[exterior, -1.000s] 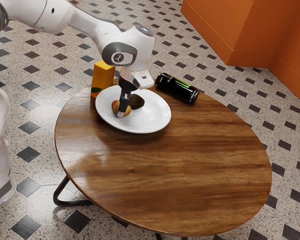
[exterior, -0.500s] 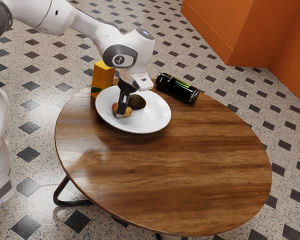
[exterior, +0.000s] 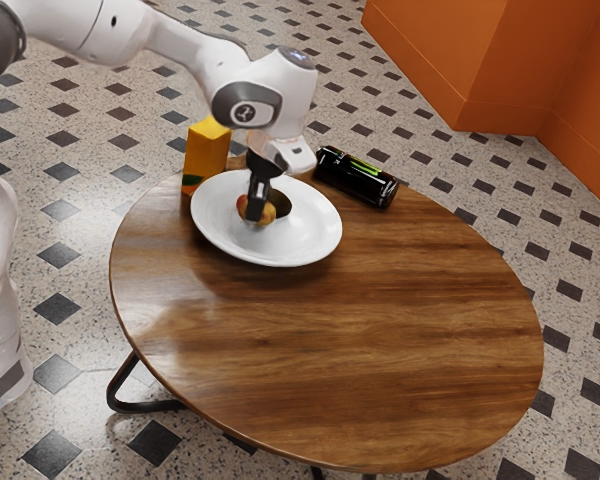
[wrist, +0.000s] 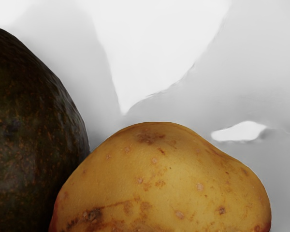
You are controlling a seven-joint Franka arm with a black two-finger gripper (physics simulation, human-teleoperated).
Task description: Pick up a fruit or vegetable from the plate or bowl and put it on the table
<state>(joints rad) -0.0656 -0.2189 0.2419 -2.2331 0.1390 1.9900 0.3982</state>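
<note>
Beside the plate: tall orange-yellow box-shaped carton (exterior: 206,160), upright between ten and eleven o'clock of it in the exterior view; black cylindrical can with green markings (exterior: 356,178), lying on its side at two o'clock.
In the way: dark, rounded avocado (exterior: 282,204) on the plate, crowding the potato's two o'clock side (snug company, those two); whether they touch, I cannot tell.
Arm: white, jointed arm (exterior: 165,40), in from ten o'clock, bent down at the wrist with my hand over the plate.
Gripper: black two-finger gripper (exterior: 257,213), pointing down, pinching the potato, the near finger across its face and the far one hidden.
Potato: yellow-brown, lumpy, reddish-edged potato (exterior: 269,214), within the rim of the round white glossy plate (exterior: 315,237), near its middle toward eleven.
Table: round-edged, glossy brown wooden table (exterior: 380,350), the plate at its eleven o'clock.
</note>
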